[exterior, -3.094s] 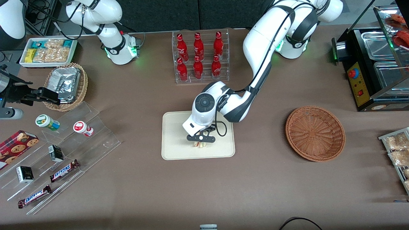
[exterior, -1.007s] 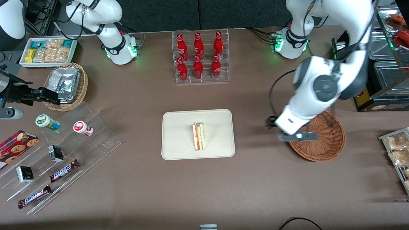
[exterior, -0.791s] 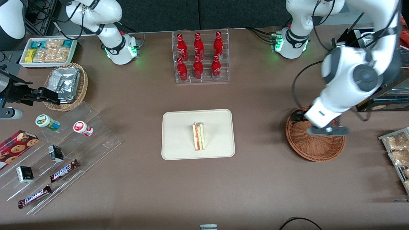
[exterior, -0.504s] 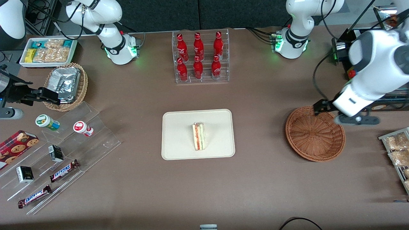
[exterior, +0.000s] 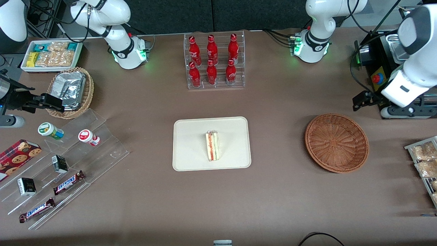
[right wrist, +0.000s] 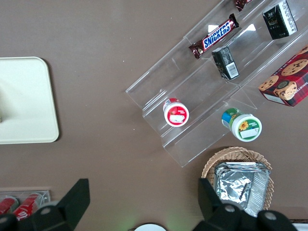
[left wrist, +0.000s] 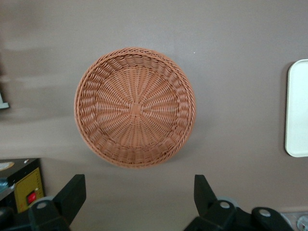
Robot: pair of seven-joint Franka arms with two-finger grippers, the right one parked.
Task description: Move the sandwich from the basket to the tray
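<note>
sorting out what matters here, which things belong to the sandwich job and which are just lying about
Part of the job:
- sandwich, lying on the tray
- basket, nothing in it
- gripper, open, high over the table near the basket

Just lying about:
- red bottles in a clear rack
- foil packets in a lighter basket
- chocolate bars on clear steps
- cookie box
</note>
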